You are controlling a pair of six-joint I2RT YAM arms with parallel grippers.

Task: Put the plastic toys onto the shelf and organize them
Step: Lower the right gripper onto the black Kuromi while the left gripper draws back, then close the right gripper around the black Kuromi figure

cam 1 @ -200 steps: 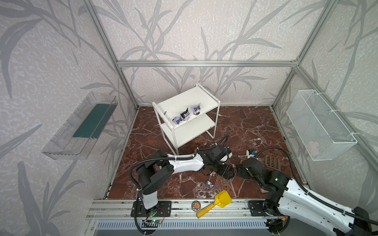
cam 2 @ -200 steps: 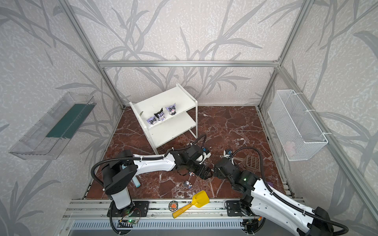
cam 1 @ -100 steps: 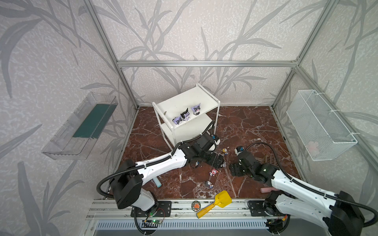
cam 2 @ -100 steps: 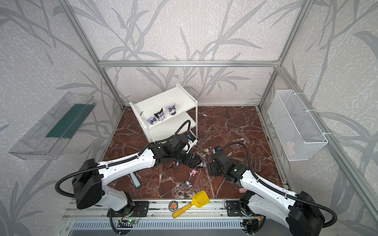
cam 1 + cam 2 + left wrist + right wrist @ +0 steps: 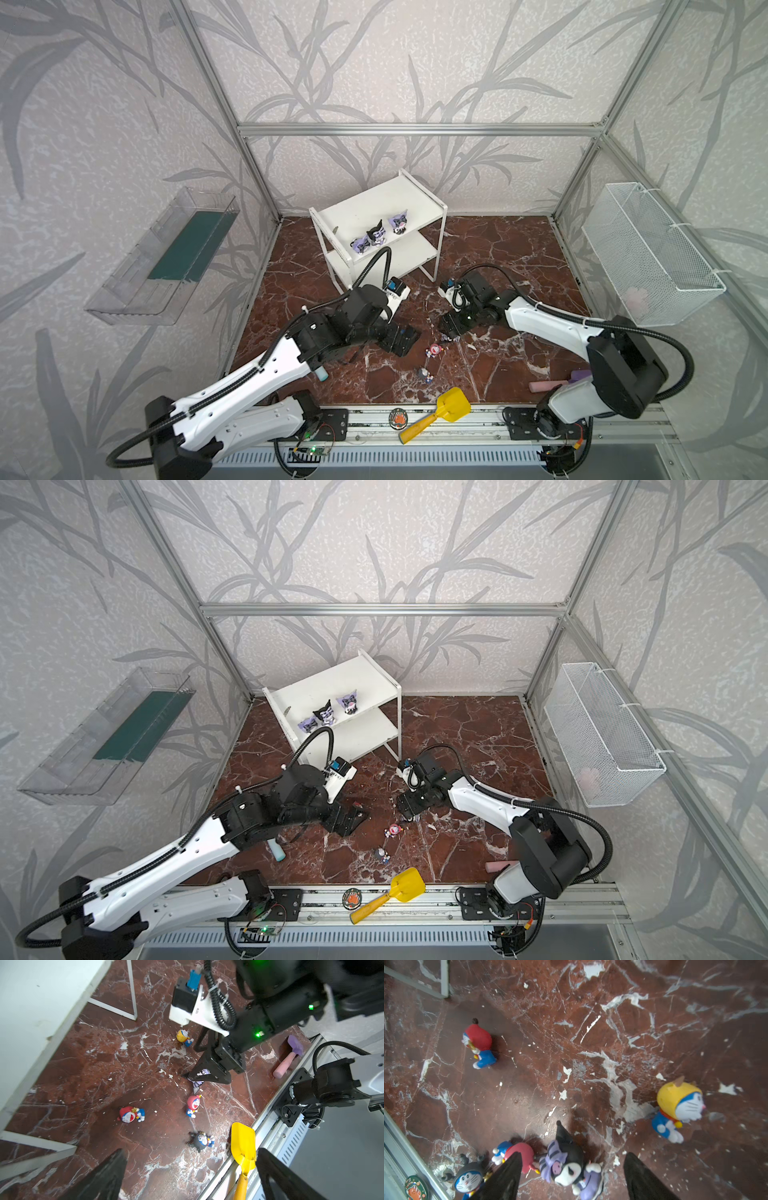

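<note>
Our right gripper (image 5: 573, 1154) straddles the purple-and-black figurine (image 5: 566, 1165) on the floor (image 5: 591, 1043), jaws apart, and we see a gap at each side of it. Our left gripper (image 5: 401, 340) hangs wide and empty nearby. Three like figurines (image 5: 377, 232) stand on the shelf (image 5: 374, 203), on its top board.

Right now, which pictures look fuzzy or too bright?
Right wrist view: the gripper fingers are dark blurs, the purple toy slightly soft. Left wrist view: the shelf glares washed-out white. In a top view: sharp, but the pink toy looks tiny.
</note>
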